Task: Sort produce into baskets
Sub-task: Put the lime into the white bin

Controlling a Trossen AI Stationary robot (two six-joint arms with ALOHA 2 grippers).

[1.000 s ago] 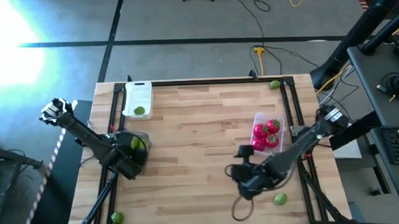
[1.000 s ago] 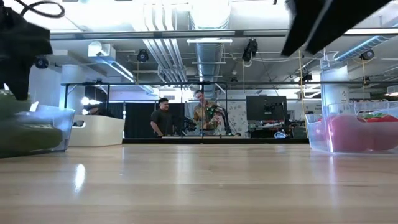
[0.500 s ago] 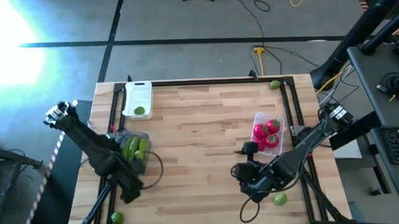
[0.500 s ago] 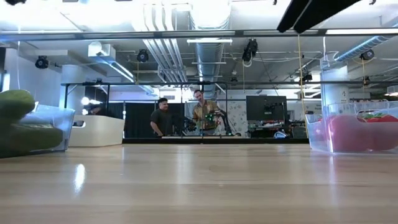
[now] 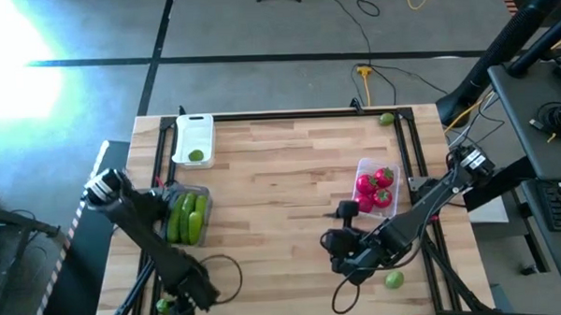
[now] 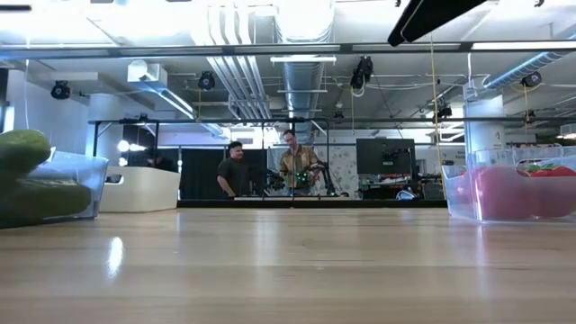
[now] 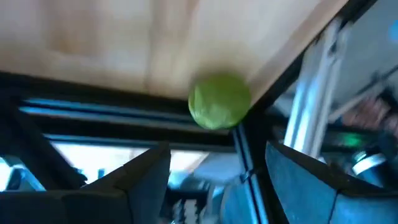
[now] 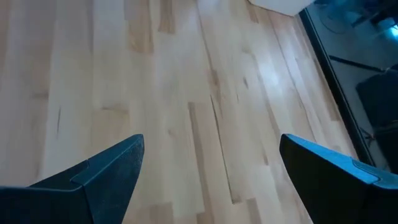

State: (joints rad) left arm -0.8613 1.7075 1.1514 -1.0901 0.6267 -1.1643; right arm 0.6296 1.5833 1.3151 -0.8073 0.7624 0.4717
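Limes remain loose: one sits just ahead of the left gripper, jaws apart; another lies beside the right gripper, jaws wide and empty; tomatoes and cucumbers already binned

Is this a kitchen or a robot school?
Probably a robotics lab or workshop, not a kitchen. The low view shows exposed ceiling pipes, a monitor and two people at equipment, and cables trail across the bare floor beyond the wooden table.
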